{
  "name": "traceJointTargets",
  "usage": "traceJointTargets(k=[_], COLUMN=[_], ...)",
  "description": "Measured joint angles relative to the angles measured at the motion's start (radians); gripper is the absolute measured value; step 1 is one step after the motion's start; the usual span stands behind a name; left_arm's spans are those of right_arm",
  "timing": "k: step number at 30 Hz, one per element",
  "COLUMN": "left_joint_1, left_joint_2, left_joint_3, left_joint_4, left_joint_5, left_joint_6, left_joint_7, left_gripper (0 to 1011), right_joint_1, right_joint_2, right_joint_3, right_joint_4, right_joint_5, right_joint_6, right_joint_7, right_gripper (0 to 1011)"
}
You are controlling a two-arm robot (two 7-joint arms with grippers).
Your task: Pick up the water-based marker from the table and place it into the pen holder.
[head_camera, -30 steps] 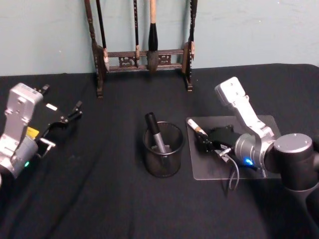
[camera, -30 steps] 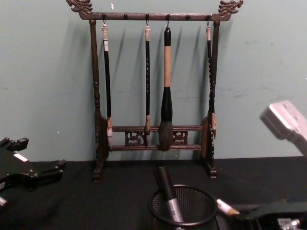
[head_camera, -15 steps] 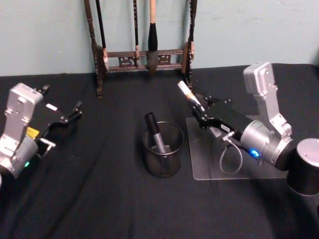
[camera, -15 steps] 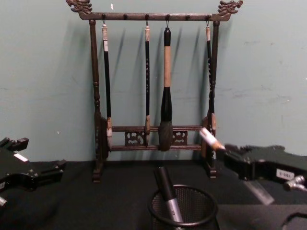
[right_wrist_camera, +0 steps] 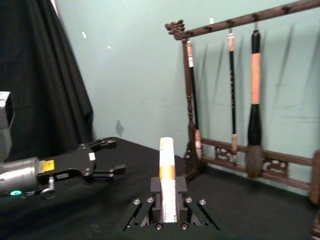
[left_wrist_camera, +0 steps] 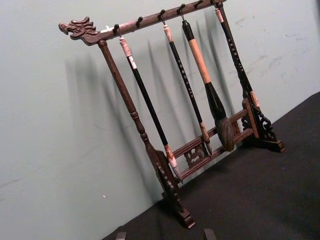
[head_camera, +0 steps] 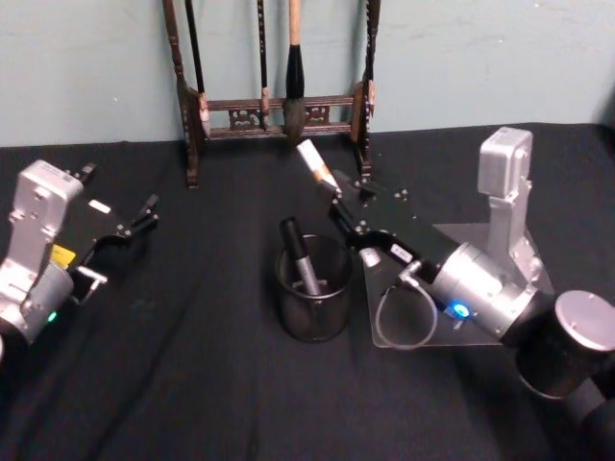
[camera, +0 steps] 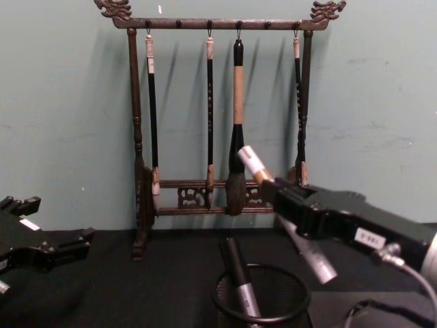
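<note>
the right gripper (head_camera: 343,200) is clamped on the water-based marker (head_camera: 315,165), holding it tilted in the air with its white, orange-banded end up toward the brush rack (head_camera: 279,106) and its grey lower end just beside the right rim of the pen holder (head_camera: 312,309), not inside it. a dark pen (head_camera: 300,254) leans in that mesh cup. the small white label (camera: 369,238) on the right gripper carries print too small to read; the left gripper (head_camera: 120,245) hangs with fingers apart at the table's left.
</note>
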Motion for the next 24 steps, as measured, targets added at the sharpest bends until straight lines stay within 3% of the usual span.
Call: traceJointTargets(k=[24], left_joint_1=[0.000], left_joint_2=[0.000], left_joint_3=[0.000], left_joint_4=[0.000], left_joint_5=[0.000], left_joint_6=[0.000], left_joint_7=[0.000], left_gripper=[1001], right_joint_1=[0.062], right_joint_2=[-0.038], right_joint_3=[-0.095], right_joint_4=[0.129], right_joint_5=[0.022], right_joint_6=[-0.046], right_joint_7=[-0.034], right_gripper=[177])
